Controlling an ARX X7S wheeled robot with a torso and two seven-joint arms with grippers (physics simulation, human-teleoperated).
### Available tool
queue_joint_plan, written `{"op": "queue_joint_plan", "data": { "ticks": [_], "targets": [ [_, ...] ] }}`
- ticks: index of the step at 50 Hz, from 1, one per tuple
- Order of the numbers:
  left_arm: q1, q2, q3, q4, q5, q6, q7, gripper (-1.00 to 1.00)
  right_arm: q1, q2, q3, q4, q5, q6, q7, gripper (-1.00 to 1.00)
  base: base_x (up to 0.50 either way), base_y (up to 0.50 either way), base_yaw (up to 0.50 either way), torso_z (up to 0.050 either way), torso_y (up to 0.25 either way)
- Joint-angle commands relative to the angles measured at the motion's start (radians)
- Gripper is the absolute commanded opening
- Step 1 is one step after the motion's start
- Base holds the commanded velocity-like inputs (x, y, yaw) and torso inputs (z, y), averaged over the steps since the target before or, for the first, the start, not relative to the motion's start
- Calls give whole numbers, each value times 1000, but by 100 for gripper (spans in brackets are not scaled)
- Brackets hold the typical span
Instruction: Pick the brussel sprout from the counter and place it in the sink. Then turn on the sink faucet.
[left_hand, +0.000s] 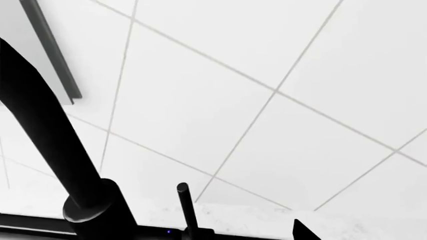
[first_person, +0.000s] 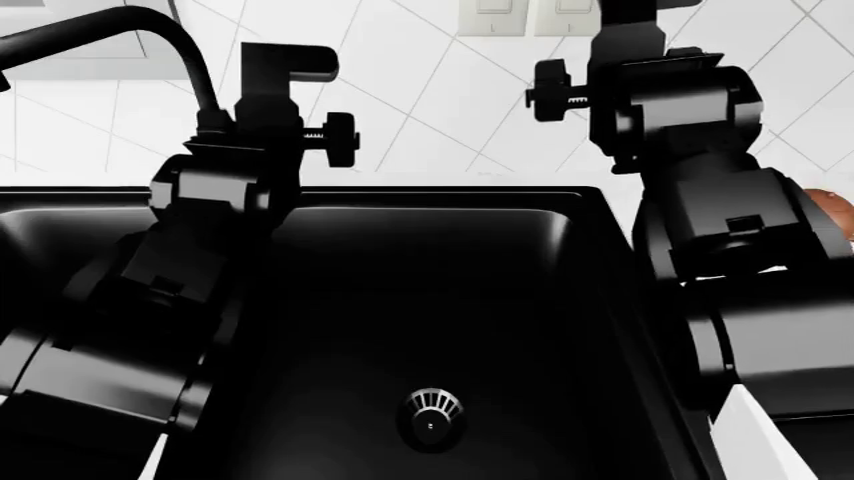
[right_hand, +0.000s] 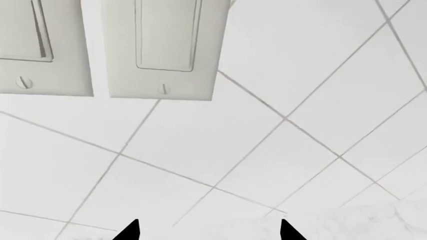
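Sprout unseen in the sink; left claw, state indeterminable, neared faucet lever; right claw apart, empty.

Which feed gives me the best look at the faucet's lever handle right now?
The left wrist view: the lever handle stands clear beside the sink faucet base, against white tile. The head view shows only the gooseneck spout, with the left arm covering the base, so no lever. The right wrist view shows just tile and wall switches.
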Motion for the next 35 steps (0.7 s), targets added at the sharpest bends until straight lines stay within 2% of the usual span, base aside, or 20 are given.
{"op": "queue_joint_plan", "data": {
  "ticks": [1,3,6,7,10,11,13,14,16,19,20,22,26,30,35],
  "targets": [
    [-5,20,-4,-3,19,20,27,100,62,-19,35,-1,-39,103,-38,100,0,0,0,0,0],
    [-7,20,-15,-3,27,18,27,100,87,-13,16,-25,-44,171,-63,100,0,0,0,0,0],
    [-9,20,-44,-3,56,13,28,100,-65,55,-9,-475,-21,575,-80,100,0,0,0,0,0],
    [-10,20,-52,-3,64,12,27,100,-101,71,26,-625,-6,718,-65,100,0,0,0,0,0],
    [-10,20,-65,-3,76,11,29,100,-140,113,12,-976,11,918,-63,100,0,0,0,0,0],
    [-10,20,-66,-3,78,11,29,100,-118,178,-47,-985,161,930,36,100,0,0,0,0,0],
    [-12,20,-70,-3,82,9,29,100,-88,346,-142,-1051,461,930,336,100,0,0,0,0,0],
    [-13,20,-72,-3,86,8,28,100,-94,388,-104,-1046,611,930,486,100,0,0,0,0,0],
    [-17,20,-84,-3,96,7,29,100,-79,476,-180,-1045,911,907,786,100,0,0,0,0,0],
    [-17,20,-103,-3,115,6,30,100,-41,645,-375,-1158,1361,759,1236,100,0,0,0,0,0],
    [-17,20,-109,-3,121,6,32,100,-23,698,-440,-1214,1511,701,1344,100,0,0,0,0,0],
    [-17,20,-121,-3,131,5,33,100,18,814,-553,-1346,1811,595,1343,100,0,0,0,0,5],
    [-21,20,-117,-3,127,4,33,100,119,980,-689,-1540,2411,446,1342,100,0,0,0,0,0],
    [-19,20,-107,-3,115,5,32,100,165,1071,-756,-1662,2499,368,1339,100,0,0,0,0,0],
    [-20,19,-142,-3,150,0,37,100,147,1148,-786,-1756,2501,319,1318,100,0,0,0,0,0]
  ]
}}
